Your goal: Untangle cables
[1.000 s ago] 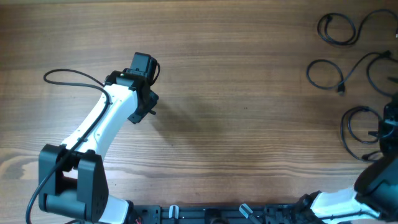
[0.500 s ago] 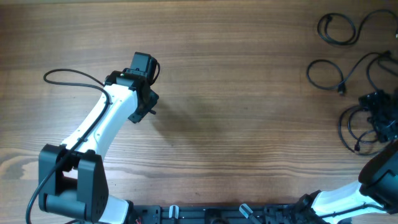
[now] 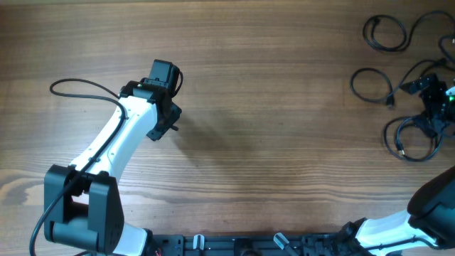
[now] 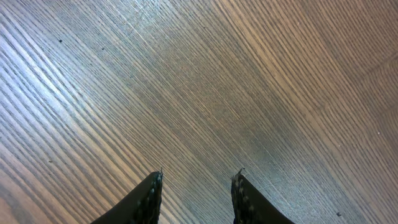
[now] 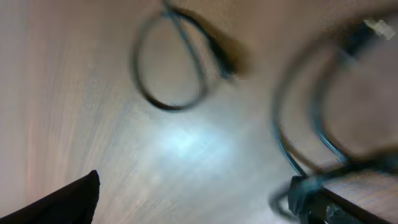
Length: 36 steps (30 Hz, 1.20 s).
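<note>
Overhead view of a wooden surface with two robot arms. The right end effector sits at the far right edge of the view. The cables, several thin black cords, lie spread around it on the wood as open loops. The nearest loop lies just beside the right end effector, on the side toward the robot's base. Its strands run right up to the end effector, but it cannot be told whether they touch. A middle loop lies near the right end effector, on the side toward the centre of the surface, with a small plug end pointing toward the robot's base. A far loop lies beyond the right end effector, near the far edge of the surface. More strands curve close past it at the very edge of the view. The right wrist view is blurred, yet it shows the end effector's two dark fingers standing wide apart and open, with bare wood between them. One cable loop lies ahead, and other strands cross close to the opposite finger. The left end effector is well apart from the right end effector, across the surface. Its fingers are partly open over bare wood grain, gripping nothing.
</note>
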Tool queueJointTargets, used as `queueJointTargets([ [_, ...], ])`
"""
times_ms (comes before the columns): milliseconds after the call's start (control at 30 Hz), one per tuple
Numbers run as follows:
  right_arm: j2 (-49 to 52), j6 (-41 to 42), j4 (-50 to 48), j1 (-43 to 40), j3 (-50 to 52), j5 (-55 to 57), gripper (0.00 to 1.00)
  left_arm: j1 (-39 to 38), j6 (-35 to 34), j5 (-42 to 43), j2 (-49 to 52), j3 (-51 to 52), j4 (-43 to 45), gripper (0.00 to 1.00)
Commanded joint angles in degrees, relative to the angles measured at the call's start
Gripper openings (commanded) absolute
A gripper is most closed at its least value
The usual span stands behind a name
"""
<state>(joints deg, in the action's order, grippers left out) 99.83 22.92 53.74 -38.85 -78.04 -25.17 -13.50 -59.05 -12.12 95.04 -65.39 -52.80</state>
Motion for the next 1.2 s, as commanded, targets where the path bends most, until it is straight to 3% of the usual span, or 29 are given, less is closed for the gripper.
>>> queueJointTargets([
  [0, -1.4, 13.1, 3.9, 0.1, -0.9, 21.5, 1.0, 0.1, 0.3, 0.1, 0.6, 0.5, -0.1, 0.39],
  [133, -1.4, 10.1, 3.8, 0.0, -0.9, 22.3, 1.0, 0.1, 0.3, 0.4, 0.6, 0.5, 0.3, 0.39],
  [233, -1.4, 6.4, 1.4, 0.0, -0.9, 16.3, 0.99, 0.1, 0.3, 0.4, 0.6, 0.5, -0.2, 0.39],
  [300, -1.4, -1.8, -1.6, 0.1, -0.8, 8.1, 1.0, 0.1, 0.3, 0.6, 0.5, 0.5, -0.1, 0.39],
  [400, -1.6, -1.9, 2.0, 0.0, -0.8, 2.3, 1.0, 0.1, 0.3, 0.8, 0.6, 0.5, -0.3, 0.39],
  [500, -3.2, -4.1, 2.9, 0.3, -0.8, -2.3, 1.0, 0.1, 0.3, 0.7, 0.5, 0.5, -0.7, 0.48],
  [567, -5.5, -11.6, 3.3, 0.7, -0.8, -9.3, 1.0, 0.1, 0.3, 0.8, 0.6, 0.5, -0.7, 0.52],
  [633, -6.9, -12.4, 4.5, 2.1, -0.8, -11.5, 1.0, 0.1, 0.3, 0.7, 0.6, 0.5, -0.7, 0.72],
  [667, -7.3, -12.8, 5.0, 3.5, -0.8, -12.6, 1.0, 0.1, 0.3, 0.7, 0.6, 0.5, -0.7, 0.97],
  [700, -7.5, -13.8, 5.6, 5.3, -0.8, -13.6, 1.0, 0.1, 0.3, 0.7, 0.5, 0.5, -0.7, 1.0],
  [933, -8.7, -16.9, 11.5, 29.2, -0.8, -13.9, 1.0, 0.1, 0.3, 0.7, 0.5, 0.5, -0.6, 1.0],
  [1167, -24.0, -16.3, 19.0, 42.4, -0.8, -8.9, 1.0, 0.1, 0.3, 0.7, 0.5, 0.5, -0.6, 1.0],
])
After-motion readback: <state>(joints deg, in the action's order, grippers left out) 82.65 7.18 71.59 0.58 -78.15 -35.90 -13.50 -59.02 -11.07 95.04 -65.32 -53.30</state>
